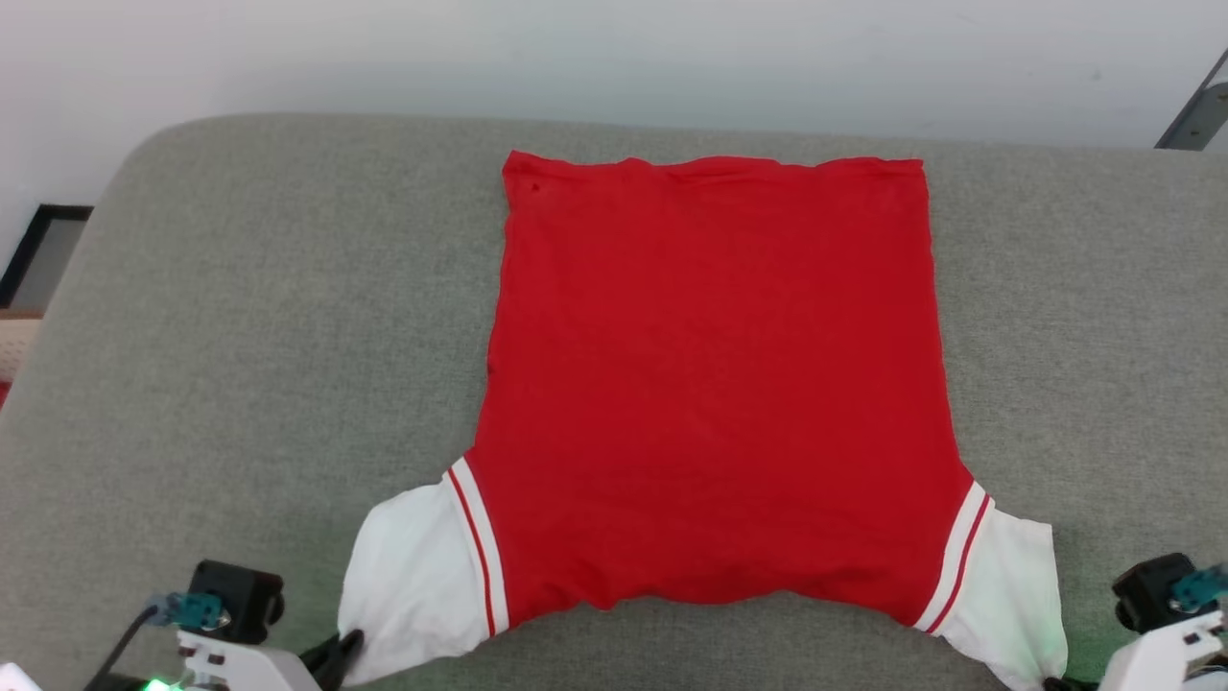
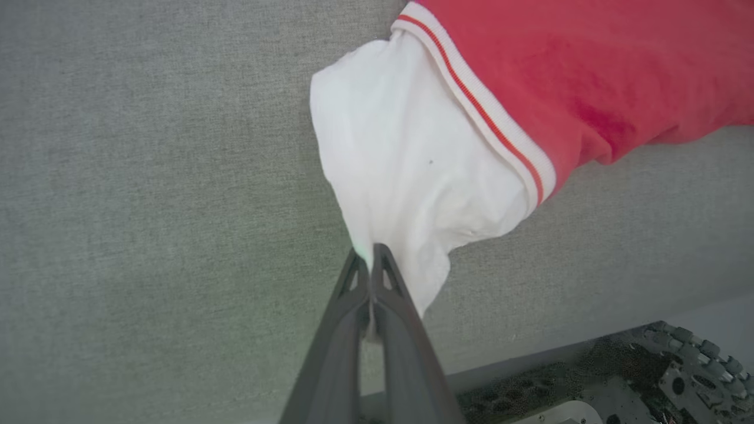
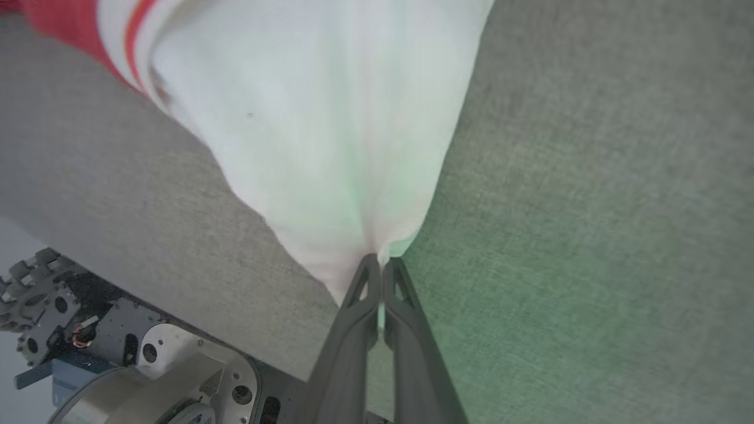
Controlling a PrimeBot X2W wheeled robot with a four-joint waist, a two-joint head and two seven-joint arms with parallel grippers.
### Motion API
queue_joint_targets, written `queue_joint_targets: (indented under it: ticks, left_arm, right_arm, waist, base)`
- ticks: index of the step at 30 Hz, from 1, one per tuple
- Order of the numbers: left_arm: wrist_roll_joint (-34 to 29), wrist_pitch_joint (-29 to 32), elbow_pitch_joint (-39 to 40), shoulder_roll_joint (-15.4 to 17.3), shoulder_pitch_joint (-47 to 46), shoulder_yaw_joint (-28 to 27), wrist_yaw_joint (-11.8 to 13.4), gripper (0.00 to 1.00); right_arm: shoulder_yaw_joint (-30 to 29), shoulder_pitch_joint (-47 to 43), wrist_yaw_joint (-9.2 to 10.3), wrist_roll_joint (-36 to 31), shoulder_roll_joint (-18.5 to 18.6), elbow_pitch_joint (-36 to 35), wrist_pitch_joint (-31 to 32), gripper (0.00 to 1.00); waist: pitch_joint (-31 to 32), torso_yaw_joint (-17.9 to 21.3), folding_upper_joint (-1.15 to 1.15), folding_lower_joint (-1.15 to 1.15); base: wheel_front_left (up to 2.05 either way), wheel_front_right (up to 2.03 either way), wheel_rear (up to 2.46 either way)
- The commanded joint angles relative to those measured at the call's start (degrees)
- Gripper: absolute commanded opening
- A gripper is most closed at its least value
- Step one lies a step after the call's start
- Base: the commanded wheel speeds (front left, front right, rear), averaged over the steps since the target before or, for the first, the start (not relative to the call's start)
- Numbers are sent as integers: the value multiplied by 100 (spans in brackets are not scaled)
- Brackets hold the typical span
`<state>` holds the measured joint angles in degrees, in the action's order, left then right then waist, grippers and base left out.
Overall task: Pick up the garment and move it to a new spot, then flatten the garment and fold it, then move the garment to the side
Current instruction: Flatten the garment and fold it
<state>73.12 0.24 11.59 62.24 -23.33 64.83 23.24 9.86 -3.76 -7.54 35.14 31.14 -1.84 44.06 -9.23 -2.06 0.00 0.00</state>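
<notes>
Head view: garment (image 1: 715,384) lies spread flat. Wrist views show you left gripper (image 2: 370,254) and right gripper (image 3: 380,263) clamped on it.

We take this for a bare robot test room or lab: a wide grey fabric-covered platform (image 1: 240,336) stands before a plain white wall (image 1: 614,58), a metal strut (image 1: 1199,110) at one side, the robot's exposed machined base (image 3: 147,353) beside it

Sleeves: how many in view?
2. The left sleeve, pinched by the left gripper; the right sleeve, pinched by the right gripper. Both at the garment's near corners.
</notes>
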Motion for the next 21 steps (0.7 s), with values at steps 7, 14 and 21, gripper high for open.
queue_joint_targets:
  ticks: [7,14,21]
  left_arm:
    - [-31,-96,-260,-275,-78,-20,-101,0]
    - [-77,-134,-287,-380,-92,-3,-85,0]
    - [-115,-212,-157,-397,-49,-15,-5,0]
  right_arm:
    - [263,558,19,-552,-514,1172,-412,47]
    - [363,734,22,-294,-234,884,-270,100]
    - [-462,754,10,55,81,-611,260,100]
  waist:
    - [-123,-80,0,0]
    - [-86,-121,0,0]
    - [-70,-190,0,0]
  base:
    - [0,0,0]
    - [0,0,0]
    - [0,0,0]
